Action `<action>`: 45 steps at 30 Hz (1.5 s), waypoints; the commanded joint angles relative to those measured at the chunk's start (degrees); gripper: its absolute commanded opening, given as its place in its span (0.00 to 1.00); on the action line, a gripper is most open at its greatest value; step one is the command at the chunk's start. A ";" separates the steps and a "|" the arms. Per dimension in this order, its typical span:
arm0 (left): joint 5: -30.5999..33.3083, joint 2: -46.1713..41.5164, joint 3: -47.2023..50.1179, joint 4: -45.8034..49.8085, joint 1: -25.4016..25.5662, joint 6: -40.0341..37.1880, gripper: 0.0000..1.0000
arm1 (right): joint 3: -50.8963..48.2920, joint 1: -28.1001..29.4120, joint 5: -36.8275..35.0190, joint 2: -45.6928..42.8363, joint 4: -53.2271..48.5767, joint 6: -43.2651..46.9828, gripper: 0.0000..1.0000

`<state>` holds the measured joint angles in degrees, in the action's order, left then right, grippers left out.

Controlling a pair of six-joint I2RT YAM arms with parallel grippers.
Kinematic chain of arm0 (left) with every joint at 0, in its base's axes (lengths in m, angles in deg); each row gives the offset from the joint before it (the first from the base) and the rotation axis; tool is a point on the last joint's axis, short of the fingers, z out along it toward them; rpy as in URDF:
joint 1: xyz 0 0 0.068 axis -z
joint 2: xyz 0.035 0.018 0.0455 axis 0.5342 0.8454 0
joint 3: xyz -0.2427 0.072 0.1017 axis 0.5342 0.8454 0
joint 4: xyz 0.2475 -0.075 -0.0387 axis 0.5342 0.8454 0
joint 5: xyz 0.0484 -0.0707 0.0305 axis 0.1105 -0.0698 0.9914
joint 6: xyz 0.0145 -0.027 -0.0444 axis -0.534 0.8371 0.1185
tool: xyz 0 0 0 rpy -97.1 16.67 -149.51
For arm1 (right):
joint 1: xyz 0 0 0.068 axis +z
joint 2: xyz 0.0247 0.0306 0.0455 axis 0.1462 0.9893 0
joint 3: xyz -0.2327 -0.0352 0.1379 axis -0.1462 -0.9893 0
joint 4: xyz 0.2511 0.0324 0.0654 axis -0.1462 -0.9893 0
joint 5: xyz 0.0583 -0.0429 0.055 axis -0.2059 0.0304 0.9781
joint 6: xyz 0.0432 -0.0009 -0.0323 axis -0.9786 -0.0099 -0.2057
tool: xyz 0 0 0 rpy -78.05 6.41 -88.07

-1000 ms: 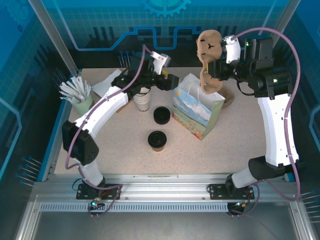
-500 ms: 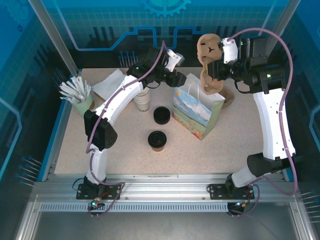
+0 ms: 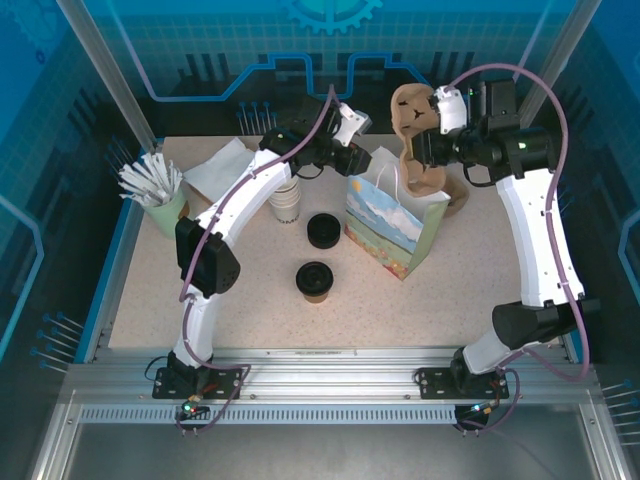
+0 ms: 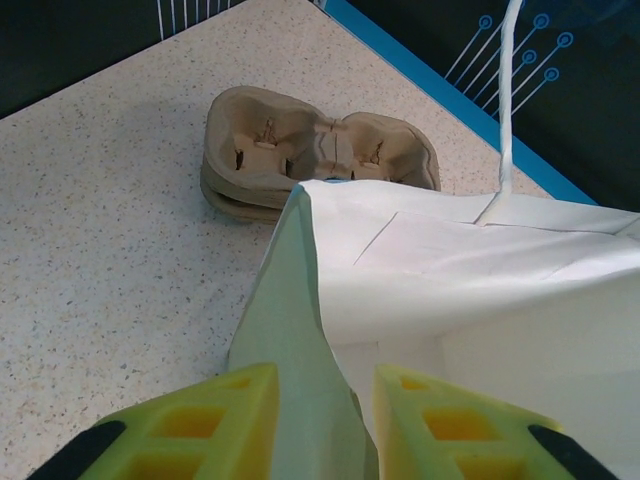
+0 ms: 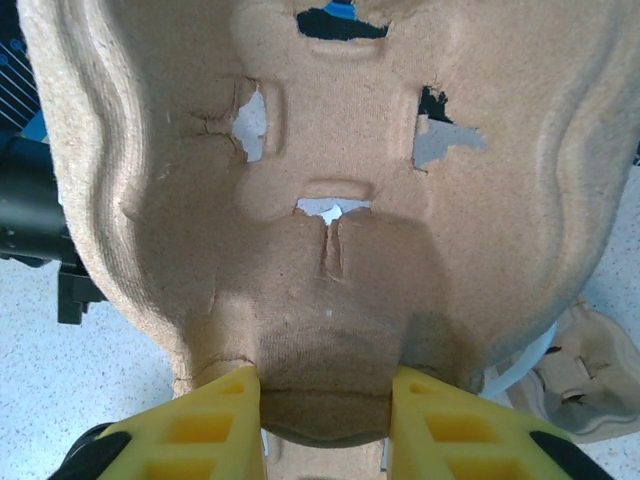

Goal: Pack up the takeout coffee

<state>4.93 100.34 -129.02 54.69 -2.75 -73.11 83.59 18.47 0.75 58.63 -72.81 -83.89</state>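
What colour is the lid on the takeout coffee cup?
Black. The lid on the takeout coffee shows best in the top external view.

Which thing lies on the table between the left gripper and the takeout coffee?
In the top view, a black lid lies between the left gripper and the takeout coffee.

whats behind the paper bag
A stack of pulp cup carriers lies flat on the table behind the paper bag. The bag covers the stack's near edge, so anything there is hidden.
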 commanded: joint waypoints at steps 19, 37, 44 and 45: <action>-2.35 1.10 -1.20 0.02 0.38 1.43 0.11 | -6.37 0.23 6.53 2.21 4.24 5.18 0.29; -2.23 0.58 -1.24 -0.05 0.31 0.63 0.07 | -5.85 -1.82 10.68 4.33 2.74 11.04 0.29; -2.26 0.49 -1.20 -0.24 0.22 0.61 0.07 | -7.43 -2.18 8.92 4.14 2.65 12.52 0.29; -2.32 0.46 -1.24 -0.22 0.25 0.63 0.06 | -7.43 -2.27 8.85 4.09 2.65 12.67 0.29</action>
<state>4.10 100.34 -129.11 54.62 -2.75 -71.69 76.69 17.31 9.65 62.50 -69.68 -72.74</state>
